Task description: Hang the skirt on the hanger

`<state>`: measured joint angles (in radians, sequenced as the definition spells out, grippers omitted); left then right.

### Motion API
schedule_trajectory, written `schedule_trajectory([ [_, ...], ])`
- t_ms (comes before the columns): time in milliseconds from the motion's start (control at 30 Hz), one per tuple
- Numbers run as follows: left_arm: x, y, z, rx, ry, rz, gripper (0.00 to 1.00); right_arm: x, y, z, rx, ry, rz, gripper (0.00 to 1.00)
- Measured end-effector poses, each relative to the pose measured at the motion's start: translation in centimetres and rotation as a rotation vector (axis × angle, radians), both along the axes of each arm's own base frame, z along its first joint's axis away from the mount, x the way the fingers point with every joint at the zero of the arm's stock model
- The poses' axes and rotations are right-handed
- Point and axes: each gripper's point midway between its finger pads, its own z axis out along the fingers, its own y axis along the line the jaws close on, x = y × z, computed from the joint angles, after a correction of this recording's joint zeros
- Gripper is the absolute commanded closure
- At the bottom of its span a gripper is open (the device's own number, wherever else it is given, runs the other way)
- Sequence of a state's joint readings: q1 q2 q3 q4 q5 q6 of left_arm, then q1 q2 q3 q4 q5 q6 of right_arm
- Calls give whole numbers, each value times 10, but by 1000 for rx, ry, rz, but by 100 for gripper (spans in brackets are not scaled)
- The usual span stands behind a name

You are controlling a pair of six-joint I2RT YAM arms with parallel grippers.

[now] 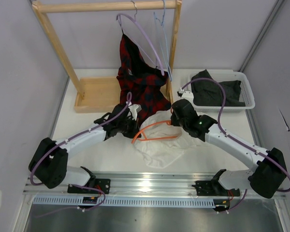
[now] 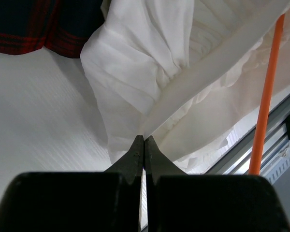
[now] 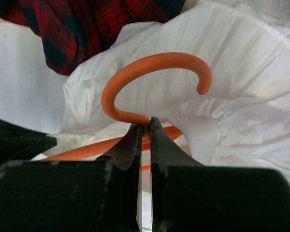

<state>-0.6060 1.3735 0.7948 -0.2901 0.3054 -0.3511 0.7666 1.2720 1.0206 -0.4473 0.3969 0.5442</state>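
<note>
The white skirt (image 1: 159, 145) lies bunched on the table between the two arms. The orange hanger (image 1: 154, 133) rests on and partly in it. My right gripper (image 3: 145, 126) is shut on the hanger's neck just below its hook (image 3: 150, 77), with the skirt (image 3: 241, 87) behind. My left gripper (image 2: 144, 140) is shut on a white edge band of the skirt (image 2: 150, 67); an orange hanger arm (image 2: 266, 96) runs down the right of that view. In the top view my left gripper (image 1: 134, 121) is at the skirt's left edge and my right gripper (image 1: 176, 117) at its upper right.
A red-and-black plaid garment (image 1: 140, 77) hangs from a lilac hanger (image 1: 145, 38) on the wooden rack (image 1: 106, 6), beside a pale blue wire hanger (image 1: 162, 29). A white tray (image 1: 249, 94) at the back right holds a dark cloth (image 1: 215, 89). A metal rail (image 1: 150, 186) runs along the near edge.
</note>
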Motion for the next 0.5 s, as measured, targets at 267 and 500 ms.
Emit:
schedule_trajectory([
  [267,1,2,20,-24,-56,9,100,16,-8,-4,-12,-21,-63,100],
  [500,-2,5,36,-46,-92,8,100,25,-14,-9,-16,-31,-112,100],
])
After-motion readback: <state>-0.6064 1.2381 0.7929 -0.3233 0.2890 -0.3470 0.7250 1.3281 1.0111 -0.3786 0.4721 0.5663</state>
